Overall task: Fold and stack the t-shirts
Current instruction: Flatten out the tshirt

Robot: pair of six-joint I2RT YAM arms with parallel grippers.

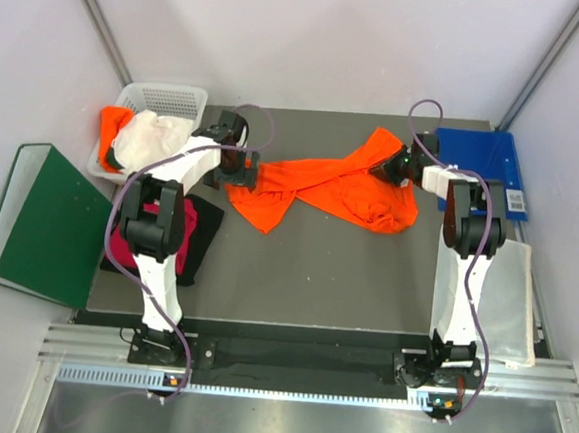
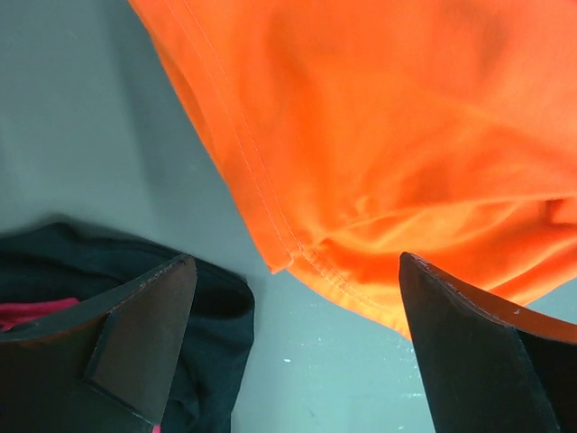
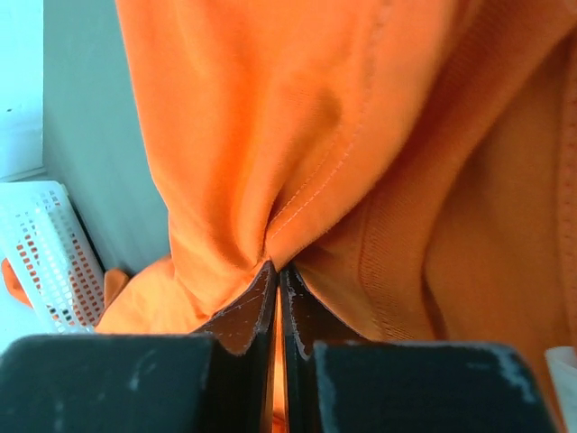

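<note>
A bright orange t-shirt [image 1: 322, 184] lies crumpled across the back of the grey table [image 1: 305, 268]. My right gripper [image 1: 389, 168] is shut on a fold of it [image 3: 297, 162] at its right end. My left gripper [image 1: 245, 170] is open at the shirt's left end, above the table, with the hem [image 2: 297, 244] between and beyond the jaws and nothing held. A black shirt [image 1: 200, 235] and a magenta-pink shirt [image 1: 125, 247] lie piled at the left edge; the black one shows by my left finger [image 2: 216, 316]. A white shirt [image 1: 150, 137] and another orange one [image 1: 114, 121] sit in the basket.
A white mesh basket [image 1: 173, 97] stands at the back left. A dark green binder [image 1: 43, 222] lies off the table's left side. A flat blue folder [image 1: 479, 161] lies at the back right, with a white sheet [image 1: 509, 294] along the right edge.
</note>
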